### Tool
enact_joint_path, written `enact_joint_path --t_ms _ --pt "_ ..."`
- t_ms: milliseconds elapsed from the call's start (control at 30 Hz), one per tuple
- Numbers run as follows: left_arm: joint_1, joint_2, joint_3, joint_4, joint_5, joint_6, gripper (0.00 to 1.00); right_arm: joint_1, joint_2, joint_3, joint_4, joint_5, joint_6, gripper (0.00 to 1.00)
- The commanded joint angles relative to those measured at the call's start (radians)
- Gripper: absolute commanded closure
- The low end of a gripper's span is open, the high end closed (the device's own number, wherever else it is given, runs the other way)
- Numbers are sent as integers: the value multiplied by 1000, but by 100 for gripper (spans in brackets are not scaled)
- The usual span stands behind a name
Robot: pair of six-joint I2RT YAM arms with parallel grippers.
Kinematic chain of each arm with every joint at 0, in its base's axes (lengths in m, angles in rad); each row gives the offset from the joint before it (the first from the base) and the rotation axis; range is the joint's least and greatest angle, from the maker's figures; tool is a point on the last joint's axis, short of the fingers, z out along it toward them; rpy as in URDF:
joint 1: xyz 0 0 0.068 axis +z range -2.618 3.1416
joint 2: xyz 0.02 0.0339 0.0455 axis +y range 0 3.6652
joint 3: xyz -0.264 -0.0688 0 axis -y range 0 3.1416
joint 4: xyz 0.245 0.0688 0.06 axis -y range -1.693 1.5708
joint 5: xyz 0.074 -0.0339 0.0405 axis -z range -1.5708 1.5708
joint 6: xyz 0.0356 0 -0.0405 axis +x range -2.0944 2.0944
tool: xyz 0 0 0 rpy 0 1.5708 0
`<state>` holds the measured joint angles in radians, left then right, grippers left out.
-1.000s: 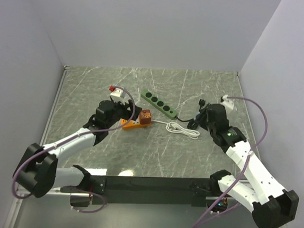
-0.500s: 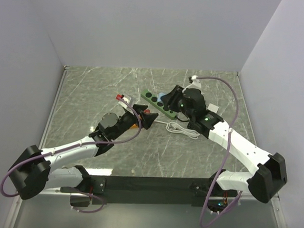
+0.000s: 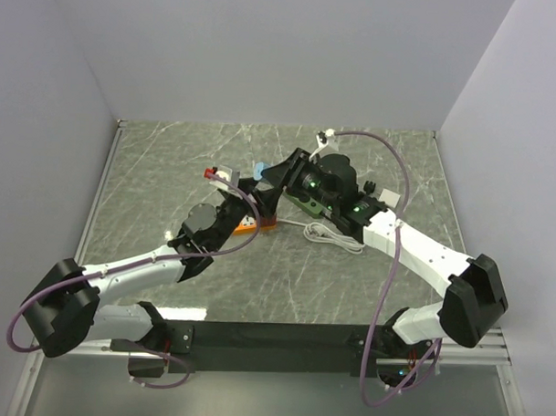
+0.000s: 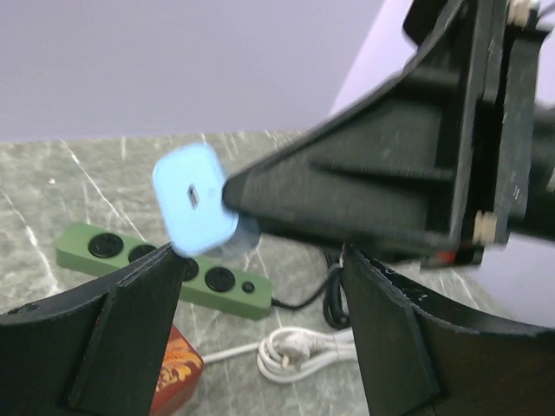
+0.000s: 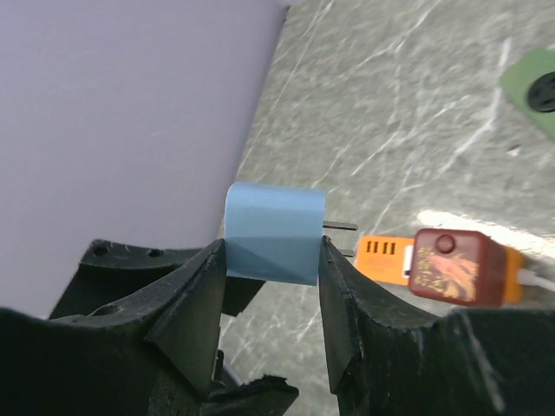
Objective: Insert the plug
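Prongs of the blue plug (image 5: 276,230) point toward the orange power strip (image 5: 381,256), lifted clear of it, the body pinched in my right gripper (image 5: 270,260). My left gripper (image 4: 258,260) hangs above that strip with jaws wide and empty, near the brown plug (image 5: 458,267) seated in it

My right gripper (image 5: 270,250), carrying the light-blue plastic plug (image 5: 276,232), has swung from the right side of the worktop (image 3: 170,159) across the green power strip (image 4: 80,250) to the left. My left gripper (image 4: 260,270) has risen from beside the orange power strip (image 5: 386,253) to meet it.
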<state>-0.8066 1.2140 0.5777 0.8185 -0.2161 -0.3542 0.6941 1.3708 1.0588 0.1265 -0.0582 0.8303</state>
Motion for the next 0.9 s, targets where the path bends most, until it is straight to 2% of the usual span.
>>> enact_joint_path --t_ms 0,100,133,233,400,500,533,633,667,700,733,767,867 --pt "-5 9 56 62 -84 41 22 15 13 46 96 -75 32 100" --pt "-5 7 53 76 -115 64 27 21 8 44 104 -78 32 100" --pt "-5 4 53 80 -120 72 37 22 5 43 105 -81 35 100" --pt "-5 5 56 79 -99 80 53 24 -2 30 130 -100 52 100" --pt "-5 16 44 103 -80 90 61 24 8 30 153 -149 64 100" --pt "-5 4 28 126 -60 136 88 25 17 26 163 -161 44 99" --pt "-5 -1 25 122 -58 144 100 25 20 24 165 -163 36 96" --pt "0 -48 14 94 -14 202 100 10 24 30 176 -195 -22 67" --pt "10 -59 11 79 41 213 100 1 25 39 174 -210 -67 47" --pt "24 -82 17 30 76 219 100 -23 21 44 171 -235 -88 36" --pt "39 -82 20 -2 107 219 100 -36 16 47 168 -244 -103 36" --pt "67 -105 22 -24 135 221 100 -57 10 44 176 -261 -121 29" --pt "101 -152 2 -68 202 238 100 -126 -21 23 188 -302 -134 27"
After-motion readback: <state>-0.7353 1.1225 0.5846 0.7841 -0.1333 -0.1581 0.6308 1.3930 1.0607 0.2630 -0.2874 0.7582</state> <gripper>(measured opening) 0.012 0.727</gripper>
